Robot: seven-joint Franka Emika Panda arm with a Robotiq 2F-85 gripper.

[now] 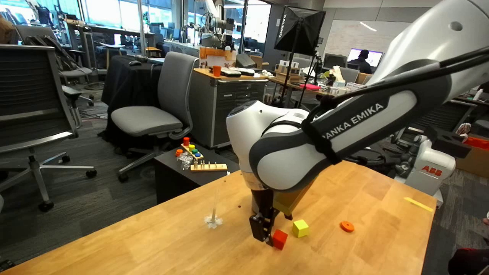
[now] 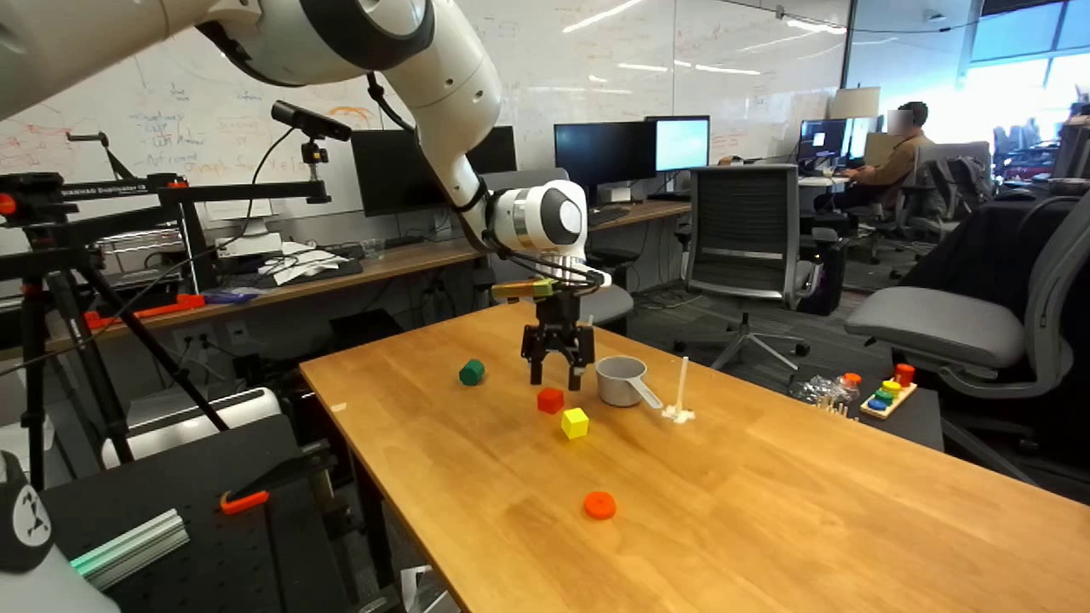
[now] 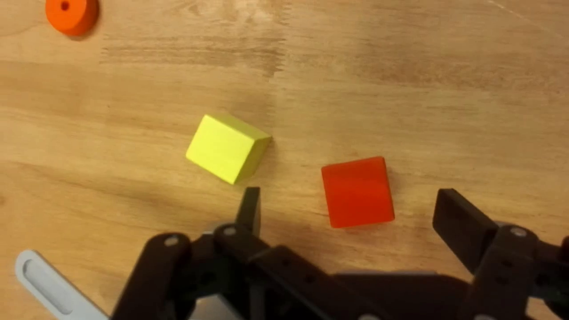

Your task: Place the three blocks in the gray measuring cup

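The red block (image 1: 280,239) lies on the table and shows in all views (image 2: 550,400) (image 3: 358,193). The yellow-green block (image 2: 575,423) lies beside it, also in the wrist view (image 3: 226,149) and in an exterior view (image 1: 300,228). The flat round orange piece (image 2: 599,505) lies farther off, at the wrist view's top left (image 3: 71,17). The gray measuring cup (image 2: 615,392) stands on the table beside the gripper; the wrist view shows mainly its handle (image 3: 49,284). My gripper (image 3: 350,193) is open and empty, fingers on either side of the red block in the wrist view, just behind it in an exterior view (image 2: 555,379).
A thin pale upright stick (image 2: 682,387) is fixed to the table near the cup's handle, also in an exterior view (image 1: 213,219). A dark green block (image 2: 471,372) lies on the gripper's other side. A black side table (image 1: 172,183) with pegged toys stands beyond the table edge.
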